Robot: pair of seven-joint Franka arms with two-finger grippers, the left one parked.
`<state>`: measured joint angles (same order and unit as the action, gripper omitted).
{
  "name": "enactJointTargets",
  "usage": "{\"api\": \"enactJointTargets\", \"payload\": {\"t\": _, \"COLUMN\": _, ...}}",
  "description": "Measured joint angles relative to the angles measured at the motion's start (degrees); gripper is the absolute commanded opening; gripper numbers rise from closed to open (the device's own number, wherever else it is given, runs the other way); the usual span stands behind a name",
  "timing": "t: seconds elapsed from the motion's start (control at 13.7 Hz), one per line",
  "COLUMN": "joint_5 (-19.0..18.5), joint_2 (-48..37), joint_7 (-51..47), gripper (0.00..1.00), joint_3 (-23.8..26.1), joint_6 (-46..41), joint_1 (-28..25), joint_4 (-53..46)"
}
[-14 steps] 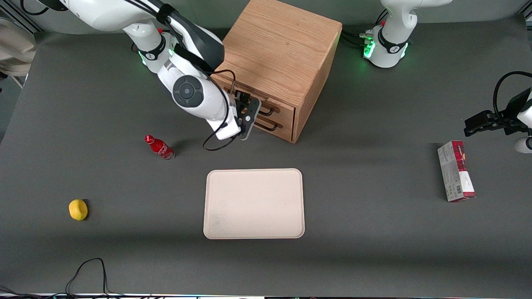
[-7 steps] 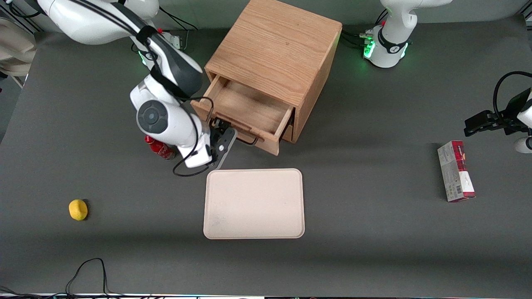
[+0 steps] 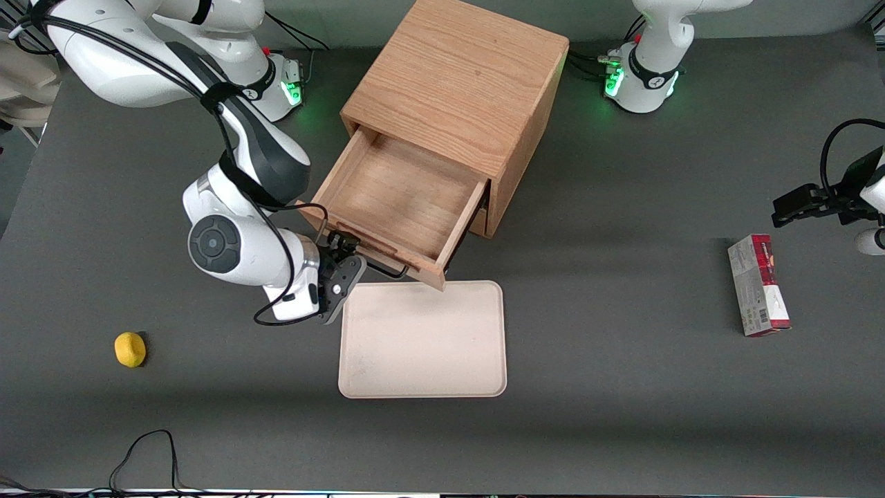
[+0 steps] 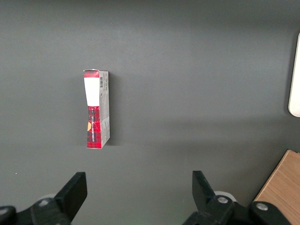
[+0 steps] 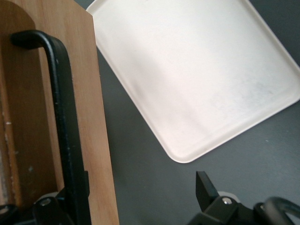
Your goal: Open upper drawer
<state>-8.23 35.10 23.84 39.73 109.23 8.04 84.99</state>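
Pulled well out of the cabinet [image 3: 456, 90], the upper drawer [image 3: 397, 200]. Claw [image 3: 343, 257] spread wide around the handle [image 5: 65, 126], not squeezing; handle bar running ten-to-four, drawer at the claw's one o'clock.

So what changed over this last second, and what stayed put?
The upper drawer slid from shut to wide open, its front now reaching the tray's edge. The gripper drew back with it toward the front camera, at the black handle. The red bottle is now hidden by the arm. Cabinet, tray, lemon and carton stayed put.
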Motion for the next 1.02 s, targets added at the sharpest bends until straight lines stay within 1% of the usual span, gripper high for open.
{"api": "enactJointTargets", "payload": {"t": 0.15, "joint_5": -0.4, "joint_2": 0.0, "joint_7": 0.0, "gripper": 1.00, "joint_3": -0.6, "joint_6": -0.8, "joint_1": 0.0, "joint_4": -1.3}}
{"api": "enactJointTargets", "payload": {"t": 0.51, "joint_5": -0.1, "joint_2": -0.5, "joint_7": -0.2, "gripper": 1.00, "joint_3": -0.6, "joint_6": -9.9, "joint_1": 0.0, "joint_4": -8.8}}
{"api": "enactJointTargets", "payload": {"t": 0.66, "joint_5": 0.0, "joint_2": -1.9, "joint_7": -0.5, "gripper": 1.00, "joint_3": -1.4, "joint_6": -11.7, "joint_1": 0.3, "joint_4": -12.3}}
{"api": "enactJointTargets", "payload": {"t": 0.73, "joint_5": 0.0, "joint_2": -3.1, "joint_7": -0.6, "gripper": 1.00, "joint_3": -2.6, "joint_6": -13.0, "joint_1": 0.6, "joint_4": -13.9}}
{"api": "enactJointTargets", "payload": {"t": 0.8, "joint_5": 0.0, "joint_2": -4.7, "joint_7": -0.6, "gripper": 1.00, "joint_3": -4.5, "joint_6": -16.2, "joint_1": 0.9, "joint_4": -15.4}}
{"api": "enactJointTargets", "payload": {"t": 0.95, "joint_5": 0.5, "joint_2": -8.7, "joint_7": -2.3, "gripper": 1.00, "joint_3": -9.6, "joint_6": -22.2, "joint_1": 1.4, "joint_4": -16.4}}
{"api": "enactJointTargets", "payload": {"t": 1.02, "joint_5": 1.7, "joint_2": -11.0, "joint_7": -4.9, "gripper": 1.00, "joint_3": -12.4, "joint_6": -23.9, "joint_1": 1.5, "joint_4": -15.7}}
